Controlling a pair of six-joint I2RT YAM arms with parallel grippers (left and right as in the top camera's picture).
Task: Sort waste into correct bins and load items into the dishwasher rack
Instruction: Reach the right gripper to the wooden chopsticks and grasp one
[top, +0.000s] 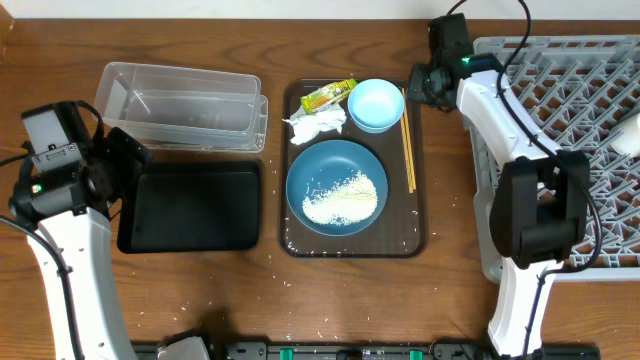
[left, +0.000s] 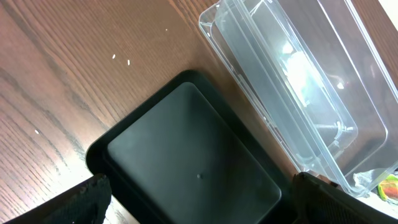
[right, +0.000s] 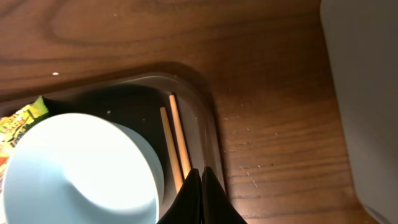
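**A:** What sits nearest on the brown tray (top: 405, 228)?

**B:** The dark blue plate (top: 318, 165), filling its near half. A heap of rice (top: 342, 198) lies on the plate.

**A:** And level with that, off to the side?

**B:** Left of the brown tray lies the black tray (top: 190, 205). The left gripper (left: 200, 180) hangs above it with its fingers spread wide, gripping nothing.

**A:** Farther back on the brown tray?

**B:** The napkin (top: 318, 125) rests against the plate's far rim. The wrapper (top: 328, 96) is behind it and the light blue bowl (top: 375, 105) is to its right. The chopsticks (top: 408, 140) lie along the right edge.

**A:** And the right gripper (right: 202, 177)?

**B:** It is over the brown tray's far right corner, fingers pressed together. The chopsticks run just beside its tips, and I see nothing pinched.

**A:** Beyond that?

**B:** The clear tub (top: 180, 105), two of them stacked, stands left of the brown tray, behind the black one. The grey rack (top: 580, 120) stands to the right. A white cup (top: 628, 135) lies in it, cut by the picture's edge.
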